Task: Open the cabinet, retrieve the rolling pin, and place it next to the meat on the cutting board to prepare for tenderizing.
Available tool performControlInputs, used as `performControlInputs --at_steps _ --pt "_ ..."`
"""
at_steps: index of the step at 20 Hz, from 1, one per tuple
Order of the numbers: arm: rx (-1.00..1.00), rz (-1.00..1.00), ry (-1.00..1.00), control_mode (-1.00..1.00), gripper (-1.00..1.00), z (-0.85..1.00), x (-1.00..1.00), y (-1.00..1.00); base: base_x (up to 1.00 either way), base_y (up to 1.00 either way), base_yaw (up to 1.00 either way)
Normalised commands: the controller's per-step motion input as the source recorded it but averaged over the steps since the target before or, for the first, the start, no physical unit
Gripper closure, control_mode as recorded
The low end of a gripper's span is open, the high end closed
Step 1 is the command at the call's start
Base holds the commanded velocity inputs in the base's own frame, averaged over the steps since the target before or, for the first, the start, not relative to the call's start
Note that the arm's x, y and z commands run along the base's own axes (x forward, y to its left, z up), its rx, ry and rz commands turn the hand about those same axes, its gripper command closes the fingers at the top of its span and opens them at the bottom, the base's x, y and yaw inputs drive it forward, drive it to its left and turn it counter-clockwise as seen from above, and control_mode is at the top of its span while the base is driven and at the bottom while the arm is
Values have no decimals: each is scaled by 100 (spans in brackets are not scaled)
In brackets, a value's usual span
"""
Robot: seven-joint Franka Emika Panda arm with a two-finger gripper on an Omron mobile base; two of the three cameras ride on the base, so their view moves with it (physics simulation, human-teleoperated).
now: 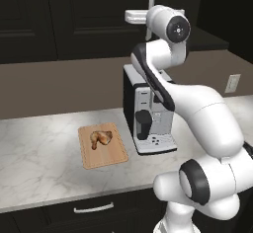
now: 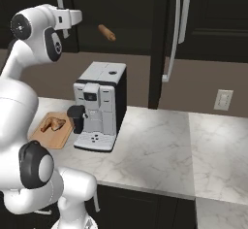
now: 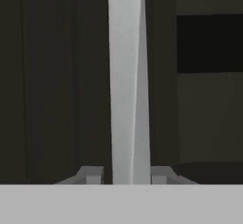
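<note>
Gripper [image 3: 126, 174] raised to the cabinet [image 1: 74, 15], its two fingertips set either side of the silver bar handle [image 3: 127, 76]. They sit close against the bar, but whether they clamp it cannot be told. This placement suits pulling a door. In the right base view the right door stands open and the rolling pin [image 2: 107, 32] lies inside. Meat [image 1: 101, 138] rests on the board [image 1: 111, 157] on the desk [image 1: 34, 163], beside a coffee machine [image 1: 148, 113], leaving room for the pin.

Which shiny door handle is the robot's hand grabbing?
The long silver handle running straight up between the gripper fingers, on the left cabinet door. The other handles hang farther right, untouched.
</note>
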Motion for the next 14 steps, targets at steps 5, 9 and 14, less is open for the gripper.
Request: performControlInputs --at_steps 5,9,14 --pt "0 0 2 -100 100 0 16 0 0 0 0" --pt "0 0 0 -100 100 0 4 0 0 0 0" --pt "0 1 0 -100 100 -2 1 0 0 0 0"
